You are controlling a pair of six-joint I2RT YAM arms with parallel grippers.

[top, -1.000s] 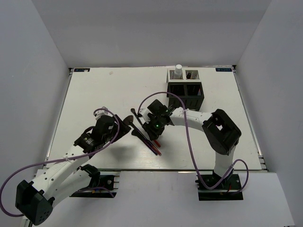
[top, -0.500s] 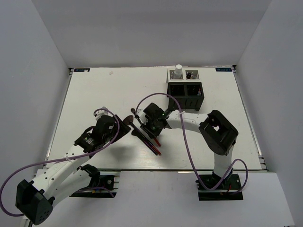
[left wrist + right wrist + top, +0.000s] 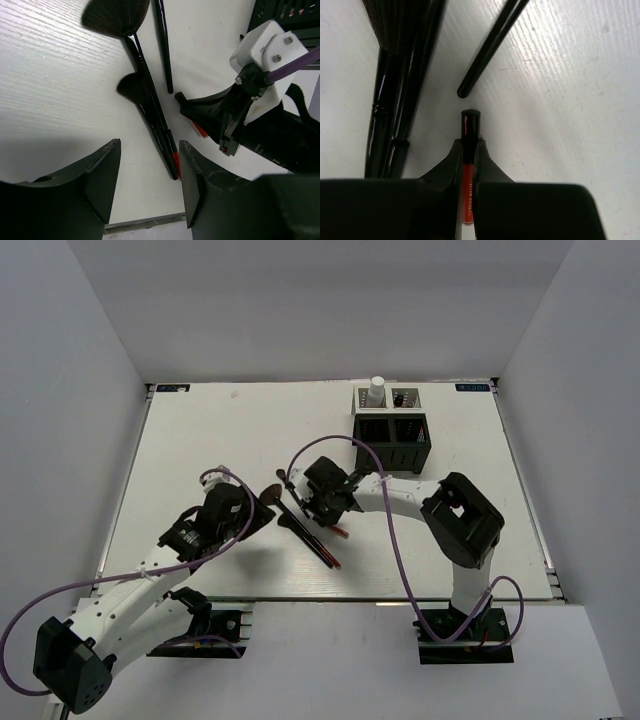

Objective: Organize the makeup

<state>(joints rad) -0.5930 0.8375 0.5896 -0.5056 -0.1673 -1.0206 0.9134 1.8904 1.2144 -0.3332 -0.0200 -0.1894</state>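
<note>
Black brushes: three on the tabletop, a fan brush and a smaller brush, handles side by side.
Third brush: one thin black brush, just beside the fan brush, not touching it.
Pencils: two. One red-tipped pencil lying against the brush handles; one red pencil, black cap forward, just short of the thin brush's near end.
Bottles: one white-capped bottle, upright in the far left compartment of the mesh organizer, well apart from the brushes.
Right tool: fingers together, clamped on the red pencil's shaft; whether lifted off the tabletop, cannot tell.
Left tool: fingers apart, nothing between them, hovering beside the brush heads.
</note>
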